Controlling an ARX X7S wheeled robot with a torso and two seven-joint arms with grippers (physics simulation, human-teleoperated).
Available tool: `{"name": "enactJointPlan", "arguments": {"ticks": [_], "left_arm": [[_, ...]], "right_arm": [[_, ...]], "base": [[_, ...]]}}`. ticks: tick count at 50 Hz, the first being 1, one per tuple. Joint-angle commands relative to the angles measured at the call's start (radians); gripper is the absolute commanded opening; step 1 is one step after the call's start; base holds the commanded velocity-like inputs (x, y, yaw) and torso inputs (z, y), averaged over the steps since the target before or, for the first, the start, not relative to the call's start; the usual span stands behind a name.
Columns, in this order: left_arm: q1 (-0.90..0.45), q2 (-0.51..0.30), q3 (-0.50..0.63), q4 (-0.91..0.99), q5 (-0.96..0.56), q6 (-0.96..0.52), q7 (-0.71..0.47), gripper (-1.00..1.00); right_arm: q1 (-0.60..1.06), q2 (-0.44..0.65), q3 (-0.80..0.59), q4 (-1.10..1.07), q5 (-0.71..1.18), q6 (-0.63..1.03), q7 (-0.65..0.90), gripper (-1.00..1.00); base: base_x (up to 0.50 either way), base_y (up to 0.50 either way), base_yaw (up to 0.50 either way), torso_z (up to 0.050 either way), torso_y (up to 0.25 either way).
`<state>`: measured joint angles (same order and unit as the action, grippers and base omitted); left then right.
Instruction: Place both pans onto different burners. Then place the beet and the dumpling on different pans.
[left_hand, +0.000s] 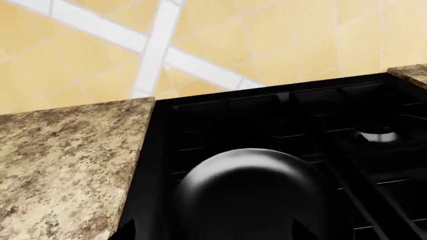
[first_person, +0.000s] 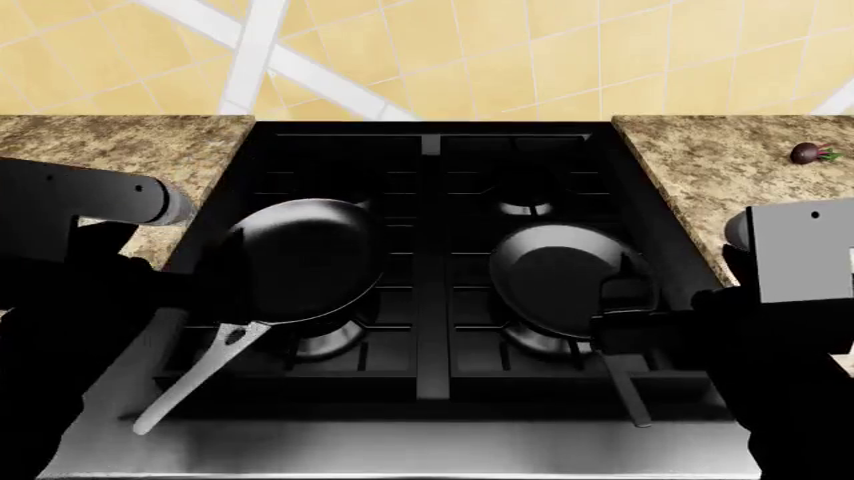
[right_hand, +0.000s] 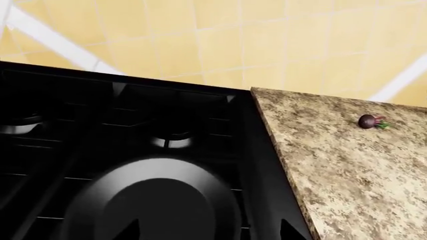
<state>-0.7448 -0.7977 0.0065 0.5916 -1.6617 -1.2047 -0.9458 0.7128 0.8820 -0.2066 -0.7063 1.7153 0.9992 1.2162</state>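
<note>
Item: black stove (first_person: 434, 360) set between two speckled stone bench sections, the left bench (first_person: 127, 145) and the right bench (first_person: 707, 160), against a yellow tiled wall (first_person: 534, 50). Silver-handled pan (first_person: 307, 260): over the front-left burner (first_person: 327, 342), tilted and seemingly raised off the grate, its handle pointing toward the front edge; the left gripper (first_person: 200, 285) is at its rim. Jaws of the left gripper: only two dark tips show in the left wrist view, either side of the pan, so whether they clamp it cannot be told. Black-handled pan (first_person: 567, 275): over the front-right burner (first_person: 534, 340), also canted; the right gripper (first_person: 627, 300) is at its near rim where the handle begins. Jaws of the right gripper: likewise cannot be told from the dark tips in the right wrist view. Rear-right burner (first_person: 525, 208): bare, silvery cap visible. Beet (first_person: 809, 153): lying on the right bench near the wall, well apart from both pans. Dumpling: not in any view. Status, as judged: the pans are over separate burners but appear not yet settled and released; both food items remain to be placed, the beet untouched.
</note>
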Motion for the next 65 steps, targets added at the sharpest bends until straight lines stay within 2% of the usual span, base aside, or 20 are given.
{"name": "enactJointPlan", "arguments": {"ticks": [1,10,22,65], "left_arm": [[-0.043,-0.018,-0.05,0.089,-0.048,0.018,-0.046,1.0],[0.066,-0.011,-0.123,0.165,-0.001,0.056,-0.007,1.0],[0.136,-0.011,-0.171,0.211,0.009,0.087,0.011,1.0],[0.154,-0.005,-0.156,0.211,0.062,0.112,0.04,1.0]], "right_arm": [[0.011,-0.004,0.008,-0.04,-0.062,-0.005,-0.005,1.0],[-0.002,-0.011,0.014,-0.098,-0.098,-0.018,0.015,1.0],[-0.06,-0.008,0.065,-0.136,-0.144,-0.071,-0.012,1.0],[-0.101,-0.001,0.087,-0.118,-0.168,-0.109,-0.047,1.0]], "base": [[0.0,0.0,0.0,0.0,0.0],[-0.19,0.0,0.0,0.0,0.0],[-0.15,0.0,0.0,0.0,0.0],[0.0,-0.5,0.0,0.0,0.0]]}}
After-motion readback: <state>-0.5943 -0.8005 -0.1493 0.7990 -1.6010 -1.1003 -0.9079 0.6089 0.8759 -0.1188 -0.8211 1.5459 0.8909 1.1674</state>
